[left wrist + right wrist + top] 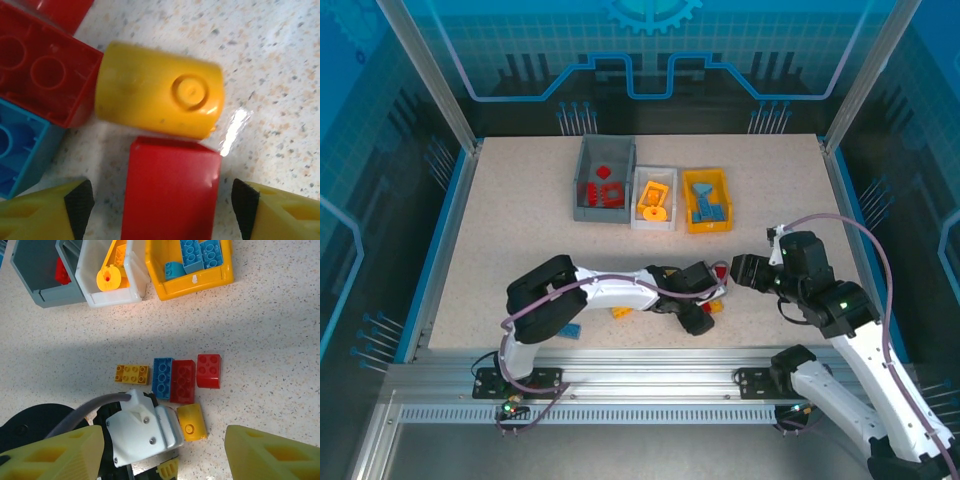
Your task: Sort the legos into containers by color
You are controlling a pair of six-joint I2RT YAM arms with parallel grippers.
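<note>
Pick step. Left hand sits low over the loose legos at the table's near edge, jaws released, straddling a red brick. Right hand released, empty. Next, probably: clench on red without nudging the yellow brick, then carry it to the grey bin.

Both spread: left hand, right hand.

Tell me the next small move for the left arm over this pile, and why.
I'd probably lower the left gripper and close it on the red brick. Its jaws stand open on either side of that brick, gaps at both pads, so nothing is gripped. The yellow brick lies close beyond, so a straight descent seems safest. Red pieces sit in the dark grey bin.
</note>
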